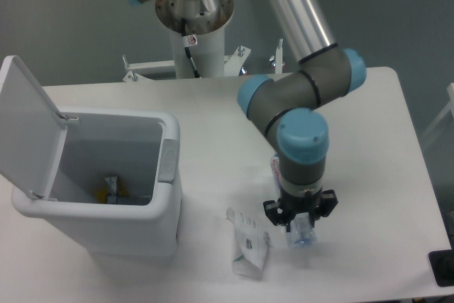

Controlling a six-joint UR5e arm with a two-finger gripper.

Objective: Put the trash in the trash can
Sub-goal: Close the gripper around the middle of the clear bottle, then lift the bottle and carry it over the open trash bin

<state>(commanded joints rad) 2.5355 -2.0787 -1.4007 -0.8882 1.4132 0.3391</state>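
Big white table (369,140) fills the shot, grey floor behind. The UR5e arm (301,94) comes in from the top, silver tube down to grey links w/ blue caps, and the wrist points straight down over the front-right part of the table. Its base column (193,26) stands behind the table's back edge.

Left side: the trash can (142,228), large white rectangular bin, lid (25,125) swung up and back on the left, so the opening's exposed. Grey push tab (169,160) on the right rim. Something yellowish and pale lies at the bottom inside; can't make out what.

Next down in size: the white cardboard piece (248,245) w/ dark print, flat on the table between the bin and the tool, just left of the tool, not touching the bin.

Gripper (301,225): black fingers pointing down, drawn in on the clear plastic bottle (302,232). Looks like it's got hold of it. Bottle is mostly hidden by the wrist; a clear end pokes out below the fingers, and a sliver of red-and-white label (274,168) shows beside the wrist higher up. Bottle sits well right of the bin, front-right of the table. Can't tell if it's off the surface or touching it.
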